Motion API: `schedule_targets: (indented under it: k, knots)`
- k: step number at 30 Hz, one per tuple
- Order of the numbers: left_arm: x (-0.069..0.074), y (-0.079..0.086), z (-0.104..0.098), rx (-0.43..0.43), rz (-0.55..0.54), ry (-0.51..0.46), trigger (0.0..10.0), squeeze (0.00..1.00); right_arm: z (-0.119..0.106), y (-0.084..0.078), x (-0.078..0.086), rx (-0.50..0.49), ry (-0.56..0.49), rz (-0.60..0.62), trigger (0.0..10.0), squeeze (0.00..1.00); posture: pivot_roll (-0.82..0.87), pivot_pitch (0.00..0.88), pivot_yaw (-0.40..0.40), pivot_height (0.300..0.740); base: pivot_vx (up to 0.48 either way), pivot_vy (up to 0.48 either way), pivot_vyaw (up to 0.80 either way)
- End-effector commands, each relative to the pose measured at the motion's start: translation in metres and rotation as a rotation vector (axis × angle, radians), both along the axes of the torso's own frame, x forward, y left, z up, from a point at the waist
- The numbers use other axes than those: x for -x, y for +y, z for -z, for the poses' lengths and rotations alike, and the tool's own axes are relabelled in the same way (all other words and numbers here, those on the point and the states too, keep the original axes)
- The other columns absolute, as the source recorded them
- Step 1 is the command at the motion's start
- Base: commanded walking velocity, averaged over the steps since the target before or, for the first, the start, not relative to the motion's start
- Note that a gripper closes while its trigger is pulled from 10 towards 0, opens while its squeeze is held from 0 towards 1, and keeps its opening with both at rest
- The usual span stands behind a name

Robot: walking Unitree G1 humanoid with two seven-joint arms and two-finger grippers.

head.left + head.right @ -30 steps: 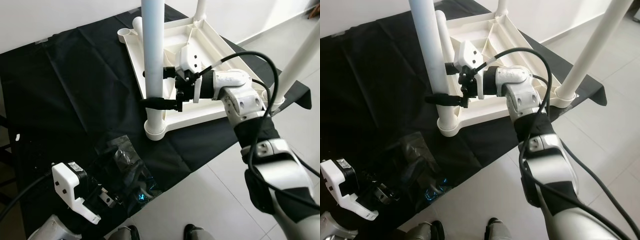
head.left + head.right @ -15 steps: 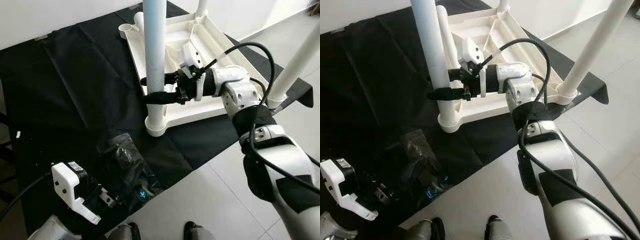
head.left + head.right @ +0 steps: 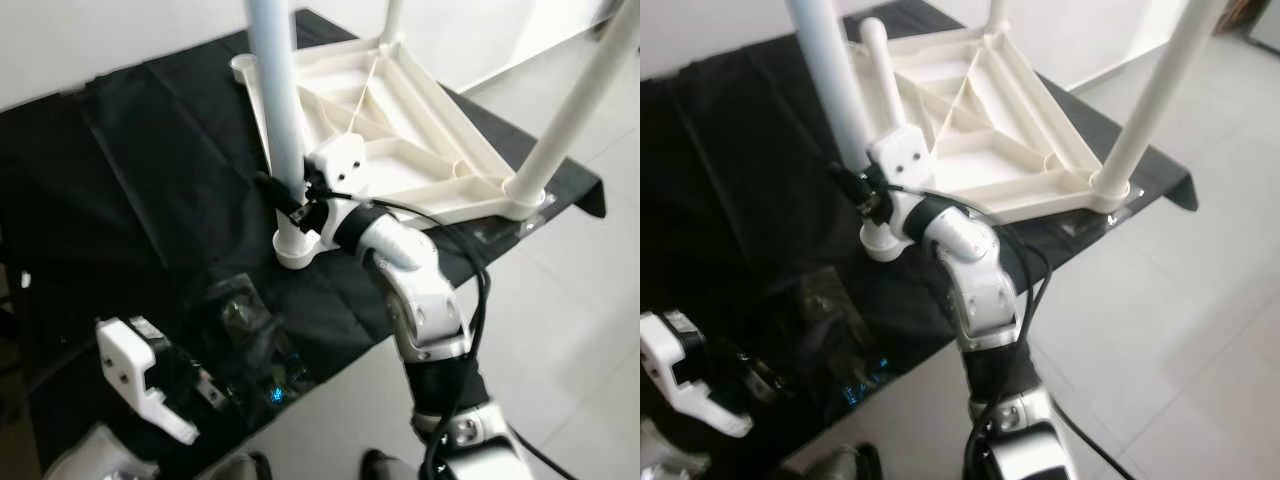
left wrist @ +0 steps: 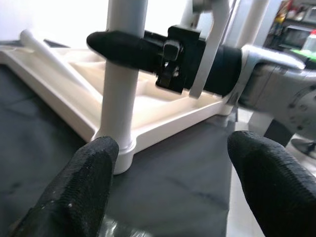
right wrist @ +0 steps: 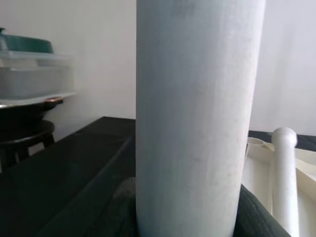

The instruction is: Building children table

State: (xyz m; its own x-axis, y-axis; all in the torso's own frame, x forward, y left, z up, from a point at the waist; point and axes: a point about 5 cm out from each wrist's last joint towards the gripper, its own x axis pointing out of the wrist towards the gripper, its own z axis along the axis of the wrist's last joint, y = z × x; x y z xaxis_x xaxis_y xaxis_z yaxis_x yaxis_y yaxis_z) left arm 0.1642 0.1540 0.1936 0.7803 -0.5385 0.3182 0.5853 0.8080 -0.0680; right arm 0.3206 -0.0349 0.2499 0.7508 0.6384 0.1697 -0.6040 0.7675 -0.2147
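Observation:
The white children's table [image 3: 420, 165] lies upside down on a black cloth [image 3: 130, 170]. Three white legs stand up from its corners. My right gripper [image 3: 285, 200] is shut on the near-left leg [image 3: 275, 90], just above its socket [image 3: 297, 250]. In the right wrist view that leg [image 5: 197, 113] sits between the dark finger pads [image 5: 123, 207]. A loose leg [image 3: 883, 75] lies inside the tabletop frame. My left gripper [image 4: 173, 153] hangs low over the cloth's front edge, open and holding nothing, pointed at the gripped leg [image 4: 121, 89].
A crumpled clear plastic bag [image 3: 245, 320] lies on the cloth between my left gripper and the table. Pale tiled floor [image 3: 570, 330] spreads to the right and front. The far-right leg [image 3: 575, 100] leans toward the frame's edge.
The view has shifted, and my right arm now reaches in from below. Its wrist has turned and its fingers have drawn in around the leg. The left gripper has stayed put.

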Motion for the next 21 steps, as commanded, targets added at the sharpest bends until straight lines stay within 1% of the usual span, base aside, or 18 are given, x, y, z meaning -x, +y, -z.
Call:
schedule_targets:
  k: [1,2,3,5,6,9,10,11,12,13,14,15,16,17,18,20,21]
  knots:
    - [-0.002,0.002,0.005,-0.003,0.004,0.018,10.0,0.0,0.041,0.025,0.003,-0.043,0.218,0.025,0.0,0.0,0.06,0.233,0.015,0.74,0.0,0.0,0.0]
    - [-0.005,0.002,0.007,-0.003,0.006,0.018,10.0,0.0,0.037,0.035,0.001,-0.053,0.206,-0.004,0.0,0.0,0.07,0.223,0.011,0.74,0.0,0.0,0.0]
    - [-0.005,0.002,0.007,-0.003,0.006,0.018,10.0,0.0,0.037,0.035,0.001,-0.053,0.206,-0.004,0.0,0.0,0.07,0.223,0.011,0.74,0.0,0.0,0.0]
    - [-0.008,0.002,0.009,-0.008,0.001,0.015,10.0,0.0,0.031,0.047,-0.001,-0.072,0.194,-0.041,0.0,0.0,0.07,0.208,0.003,0.74,0.0,0.0,0.0]
    - [-0.008,0.002,0.009,-0.008,0.001,0.015,10.0,0.0,0.031,0.047,-0.001,-0.072,0.194,-0.041,0.0,0.0,0.07,0.208,0.003,0.74,0.0,0.0,0.0]
    - [-0.009,0.003,0.012,-0.013,-0.01,0.013,10.0,0.0,0.023,0.054,0.003,-0.076,0.202,-0.071,0.0,0.0,0.06,0.205,0.003,0.74,0.0,0.0,0.0]
    - [-0.009,0.003,0.012,-0.012,-0.01,0.014,10.0,0.0,0.021,0.054,0.004,-0.077,0.198,-0.066,1.9,0.0,0.06,0.201,0.003,0.74,0.0,0.0,0.0]
    - [-0.009,0.003,0.012,-0.012,-0.01,0.014,10.0,0.0,0.021,0.054,0.004,-0.077,0.198,-0.066,1.9,0.0,0.06,0.201,0.003,0.74,0.0,0.0,0.0]
    - [-0.009,0.003,0.013,-0.011,-0.008,0.016,10.0,0.0,0.021,0.053,0.009,-0.073,0.203,-0.04,4.1,0.0,0.03,0.186,0.012,0.74,0.0,0.0,0.0]
    - [-0.009,0.003,0.013,-0.011,-0.008,0.016,10.0,0.0,0.021,0.053,0.009,-0.073,0.203,-0.04,4.1,0.0,0.03,0.186,0.012,0.74,0.0,0.0,0.0]
    - [-0.01,0.004,0.015,-0.011,-0.005,0.019,10.0,0.0,0.019,0.052,0.013,-0.072,0.204,-0.023,10.0,0.0,0.03,0.181,0.019,0.74,0.0,0.0,0.0]
    - [-0.01,0.004,0.015,-0.011,-0.005,0.019,10.0,0.0,0.019,0.052,0.013,-0.072,0.204,-0.023,10.0,0.0,0.03,0.181,0.019,0.74,0.0,0.0,0.0]
    - [-0.013,0.005,0.017,-0.011,0.002,0.022,10.0,0.0,0.018,0.049,0.019,-0.078,0.202,-0.008,10.0,0.0,0.03,0.174,0.028,0.74,0.0,0.0,0.0]
    - [-0.013,0.005,0.017,-0.011,0.002,0.022,10.0,0.0,0.018,0.049,0.019,-0.078,0.202,-0.008,10.0,0.0,0.03,0.174,0.028,0.74,0.0,0.0,0.0]
    - [-0.014,0.005,0.018,-0.011,0.004,0.024,10.0,0.0,0.019,0.046,0.02,-0.085,0.202,-0.016,10.0,1.0,0.03,0.165,0.035,0.74,0.0,0.0,0.0]
    - [-0.017,0.006,0.02,-0.014,0.004,0.027,10.0,0.0,0.023,0.041,0.021,-0.101,0.196,-0.024,10.0,1.0,0.03,0.155,0.037,0.74,0.0,0.0,0.0]
    - [-0.018,0.007,0.023,-0.018,-0.005,0.027,10.0,0.0,0.026,0.036,0.022,-0.114,0.183,-0.039,10.0,1.0,0.03,0.144,0.037,0.74,0.0,0.0,0.0]
